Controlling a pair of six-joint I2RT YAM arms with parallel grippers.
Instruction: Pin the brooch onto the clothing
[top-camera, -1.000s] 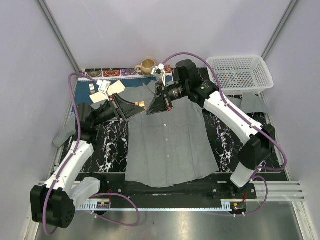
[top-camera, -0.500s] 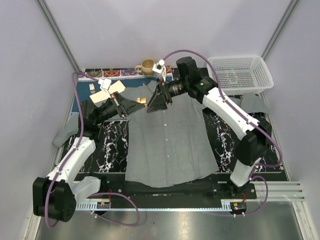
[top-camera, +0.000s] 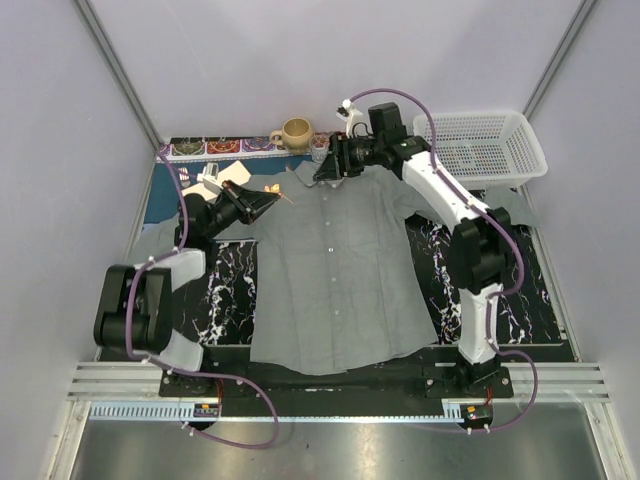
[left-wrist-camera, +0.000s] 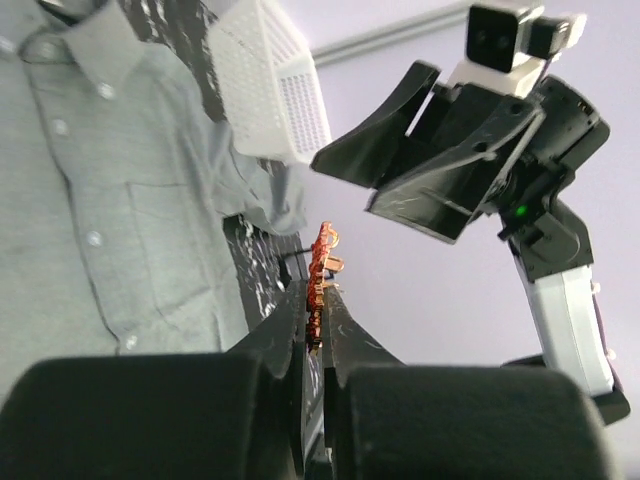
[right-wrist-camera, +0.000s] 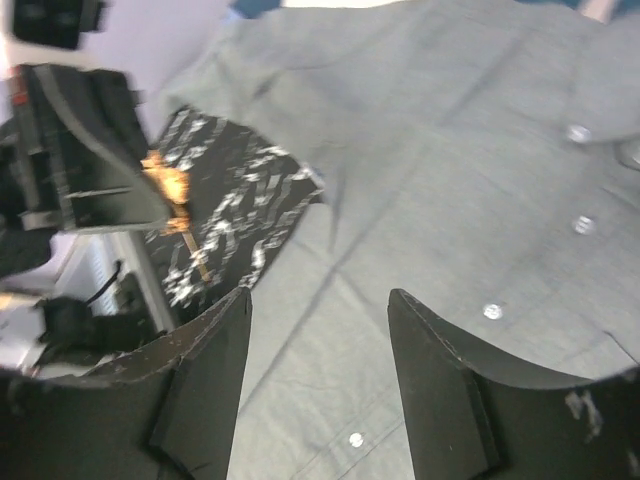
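The brooch (left-wrist-camera: 322, 265) sits pinched in the closed left gripper (left-wrist-camera: 318, 300), clear of the shirt (top-camera: 335, 270) and not yet pinned; the right gripper (right-wrist-camera: 320, 296) gapes wide, empty.

Both arms are built alike, with glossy white shells on the long links and matte black housings at the joints. The left arm (top-camera: 178, 268) and the right arm (top-camera: 437, 190) each carry a purple cable (top-camera: 400, 91), running loose from the wrist to the base at the near edge of the desk (top-camera: 220, 300). The right gripper (left-wrist-camera: 345, 185) has black, angular, wedge-shaped fingers (left-wrist-camera: 390, 125) with pale scuffs. On top sits a small white camera block (left-wrist-camera: 505, 40), and a green light (left-wrist-camera: 520, 210) glows on its black body. The left gripper (left-wrist-camera: 318, 300) has slim black fingers (left-wrist-camera: 282, 335) too.
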